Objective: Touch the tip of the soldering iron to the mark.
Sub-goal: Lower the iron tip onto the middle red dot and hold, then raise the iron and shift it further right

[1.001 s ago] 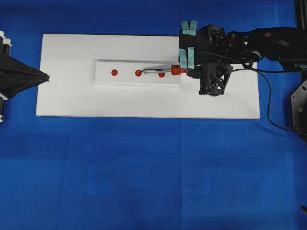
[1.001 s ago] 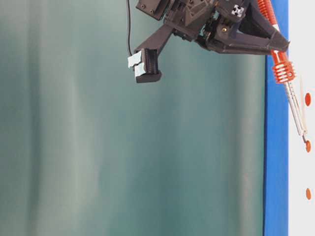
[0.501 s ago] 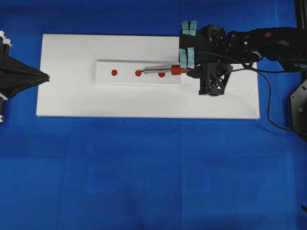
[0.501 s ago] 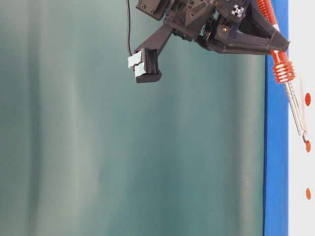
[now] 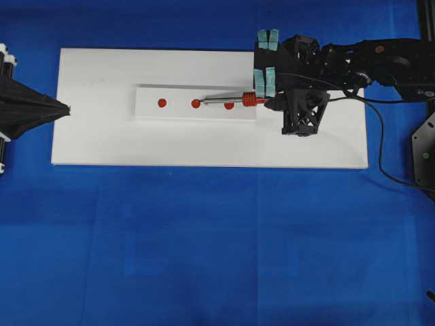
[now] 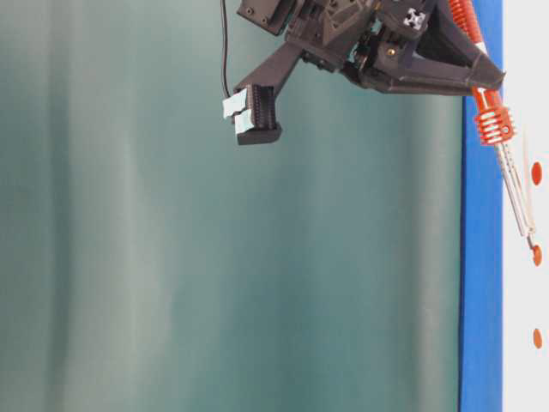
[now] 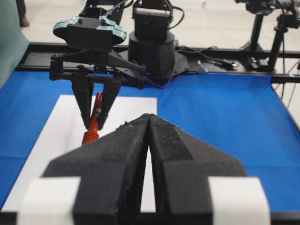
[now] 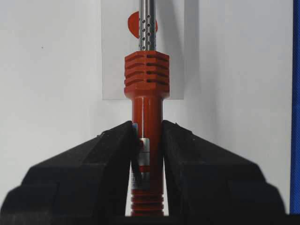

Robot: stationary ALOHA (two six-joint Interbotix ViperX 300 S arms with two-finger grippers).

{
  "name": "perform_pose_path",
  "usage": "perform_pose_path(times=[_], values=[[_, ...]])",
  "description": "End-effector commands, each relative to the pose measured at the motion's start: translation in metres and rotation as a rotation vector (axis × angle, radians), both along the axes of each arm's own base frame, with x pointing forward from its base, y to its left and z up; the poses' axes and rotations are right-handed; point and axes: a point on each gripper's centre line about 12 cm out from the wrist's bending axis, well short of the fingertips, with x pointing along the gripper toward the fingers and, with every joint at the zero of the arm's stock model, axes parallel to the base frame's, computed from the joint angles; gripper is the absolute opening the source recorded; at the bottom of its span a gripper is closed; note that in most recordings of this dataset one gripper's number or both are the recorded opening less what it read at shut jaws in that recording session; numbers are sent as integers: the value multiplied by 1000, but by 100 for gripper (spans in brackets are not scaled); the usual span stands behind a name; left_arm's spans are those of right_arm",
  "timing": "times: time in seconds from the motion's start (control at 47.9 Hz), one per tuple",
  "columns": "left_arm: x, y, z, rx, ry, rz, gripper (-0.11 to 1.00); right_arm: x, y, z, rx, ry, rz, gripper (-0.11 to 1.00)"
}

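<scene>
The right gripper (image 8: pixel 146 140) squeezes the red handle of the soldering iron (image 8: pixel 146 117) between two black fingers (image 8: pixel 112 154). Its silver shaft runs straight up, crossing a red dot (image 8: pixel 133 24) on a white strip (image 8: pixel 115 56).

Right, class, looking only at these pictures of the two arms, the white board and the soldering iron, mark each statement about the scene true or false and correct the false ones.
1. The right gripper is shut on the soldering iron. True.
2. The iron's tip is at the middle of three red marks. True.
3. The left gripper holds the iron. False: it is shut and holds nothing.
4. The marks sit directly on the blue table. False: they are on a white strip on the white board.
</scene>
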Motion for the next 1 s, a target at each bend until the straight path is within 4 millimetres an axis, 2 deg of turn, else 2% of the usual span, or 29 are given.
perform_pose_path(times=[0.0,0.23,0.376,0.48,0.772,0.981], values=[[2,0,3,3,-11,-2,0,3,0,8,-9,-28,2,6],[2,0,5,3,-14,-2,0,3,0,8,-9,-28,2,6],[2,0,5,3,-14,-2,0,3,0,18,-17,-53,4,6],[2,0,5,3,-14,-2,0,2,0,31,-23,-74,7,6],[2,0,5,4,-15,-2,0,-6,-2,85,-73,-115,34,6],[2,0,5,4,-15,-2,0,-4,-4,99,-90,-116,43,6]])
